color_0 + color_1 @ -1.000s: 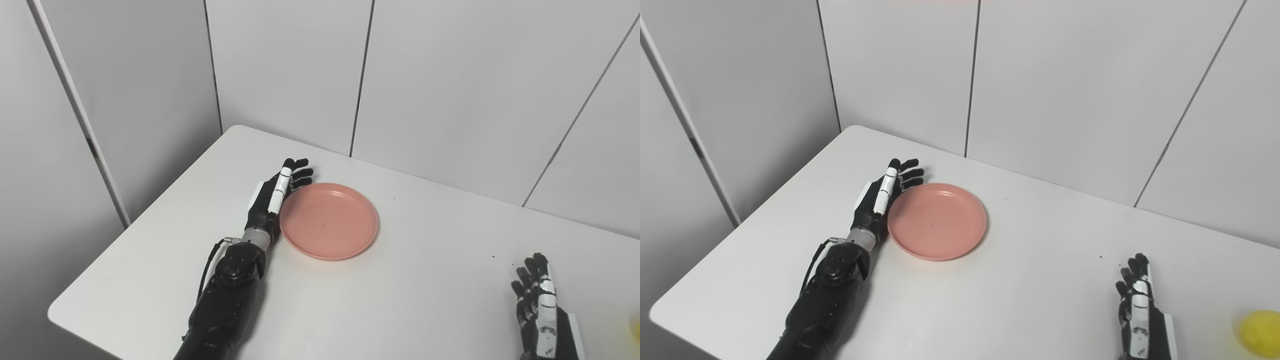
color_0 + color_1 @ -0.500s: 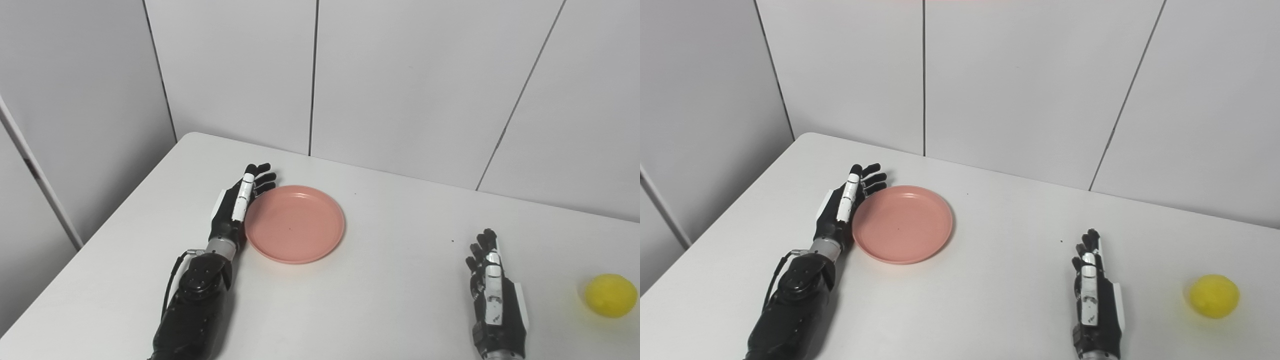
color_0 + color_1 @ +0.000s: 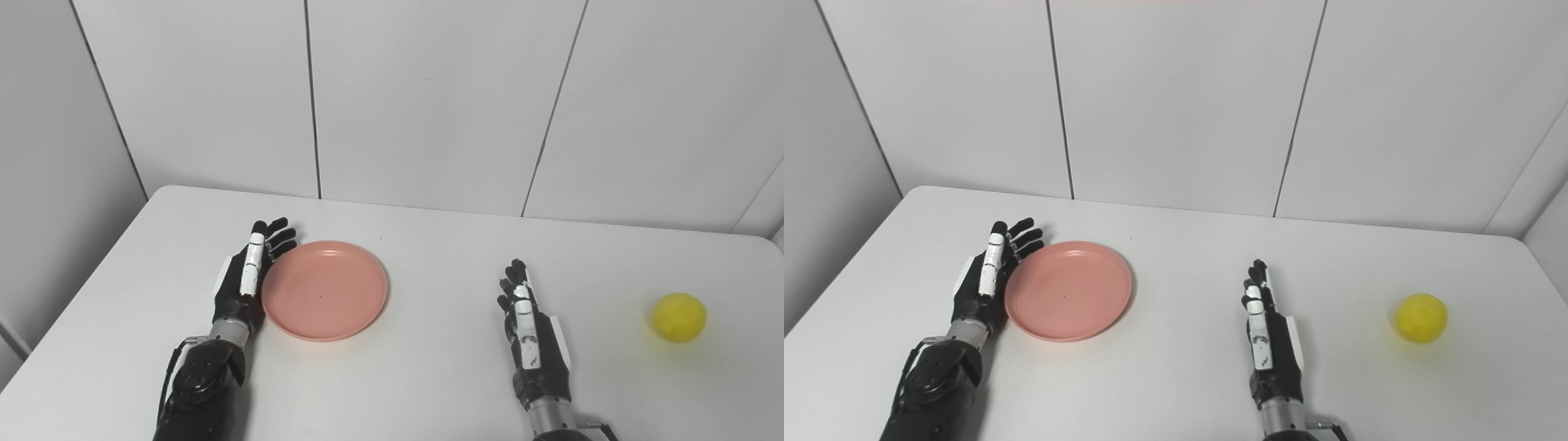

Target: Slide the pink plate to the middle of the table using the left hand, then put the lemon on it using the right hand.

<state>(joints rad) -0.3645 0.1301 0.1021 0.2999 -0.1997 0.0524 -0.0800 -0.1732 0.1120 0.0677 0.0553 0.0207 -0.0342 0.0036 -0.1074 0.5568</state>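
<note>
The pink plate (image 3: 324, 289) lies flat on the white table (image 3: 429, 380), left of the table's middle. My left hand (image 3: 248, 278) is open, edge-on, with its palm against the plate's left rim. My right hand (image 3: 530, 334) is open and empty, resting edge-on on the table right of the middle. The yellow lemon (image 3: 678, 316) sits on the table to the right of my right hand, well apart from it. In the right eye view the plate (image 3: 1067, 290), the left hand (image 3: 989, 275), the right hand (image 3: 1268, 340) and the lemon (image 3: 1421, 317) stand the same way.
Grey wall panels (image 3: 429, 104) stand right behind the table's far edge. The table's left edge runs well clear of my left forearm (image 3: 199, 392). Bare table surface lies between the plate and my right hand.
The camera has swung to the right, so the whole picture has shifted left and the lemon has come fully into view. The left hand and the plate have moved a little to the right on the table.
</note>
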